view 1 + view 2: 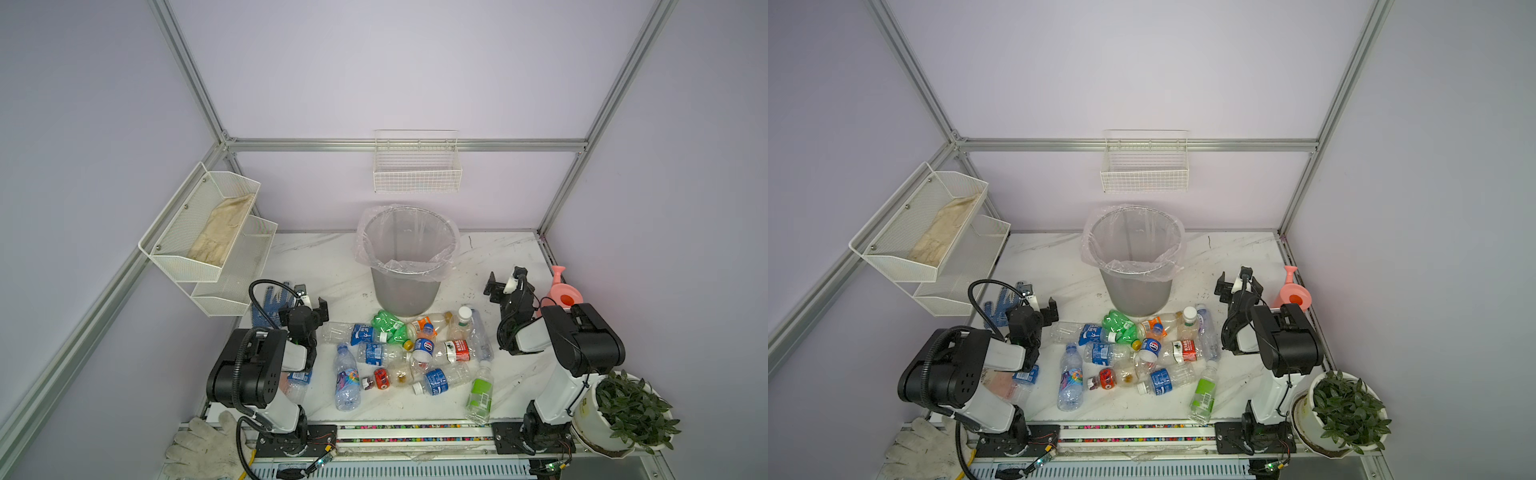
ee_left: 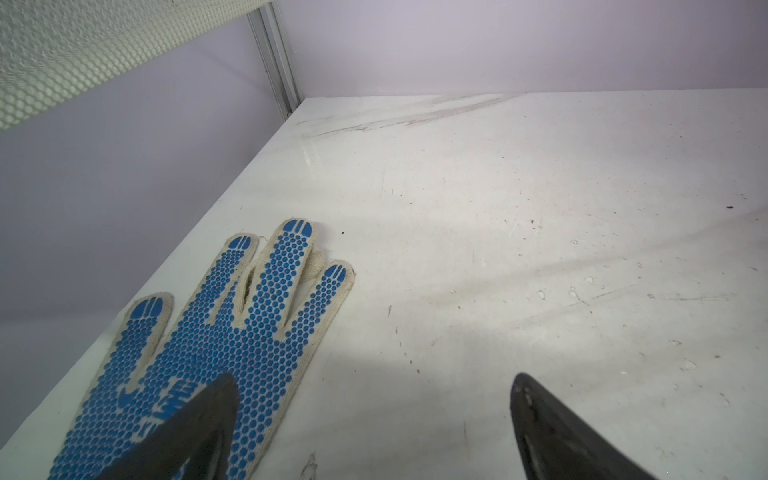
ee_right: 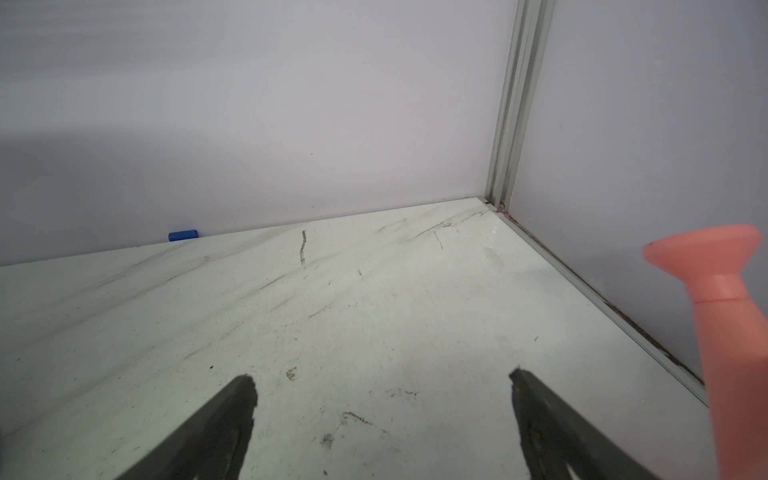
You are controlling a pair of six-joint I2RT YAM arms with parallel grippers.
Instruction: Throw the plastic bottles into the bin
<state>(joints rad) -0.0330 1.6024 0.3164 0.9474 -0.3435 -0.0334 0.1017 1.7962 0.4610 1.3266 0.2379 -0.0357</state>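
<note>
Several plastic bottles (image 1: 415, 349) (image 1: 1142, 353) lie heaped on the white table in front of the bin (image 1: 405, 291) (image 1: 1136, 291), a grey wastebasket lined with a clear bag. An all-green one (image 1: 388, 326) lies nearest the bin. Another bottle (image 1: 297, 382) is partly hidden under the left arm. My left gripper (image 1: 311, 297) (image 2: 374, 382) hovers left of the heap, open and holding nothing. To the right of the bin, my right gripper (image 1: 505, 282) (image 3: 380, 378) is open over bare table. Neither wrist view shows a bottle.
A blue-dotted glove (image 1: 270, 307) (image 2: 216, 332) lies by the left gripper. A pink watering can (image 1: 563, 291) (image 3: 723, 299) stands right of the right gripper. White mesh shelves (image 1: 208, 232) hang on the left wall, a wire basket (image 1: 417, 166) on the back wall. A potted plant (image 1: 623, 407) sits front right.
</note>
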